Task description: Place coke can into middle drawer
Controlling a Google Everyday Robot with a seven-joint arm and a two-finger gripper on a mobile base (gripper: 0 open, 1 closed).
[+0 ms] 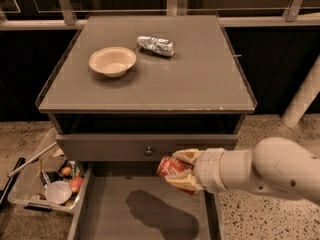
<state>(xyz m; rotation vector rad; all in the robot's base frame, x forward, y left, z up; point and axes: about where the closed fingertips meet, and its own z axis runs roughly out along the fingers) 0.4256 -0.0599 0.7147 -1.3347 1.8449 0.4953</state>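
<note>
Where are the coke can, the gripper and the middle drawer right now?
coke can (pixel 169 166): camera view, red side wall.
gripper (pixel 182 170): camera view, midway between fingertips, clamping the can above the drawer's right side.
middle drawer (pixel 106 210): camera view, bare grey floor, left part.

The coke can (pixel 170 167) is small and red with white letters. It is tipped on its side, squeezed between the two fingers of the gripper (pixel 182 170). The middle drawer (pixel 107 204) is pulled open. It is wide and grey with a flat floor. It sits below the gripper, which hangs over its right side.
</note>
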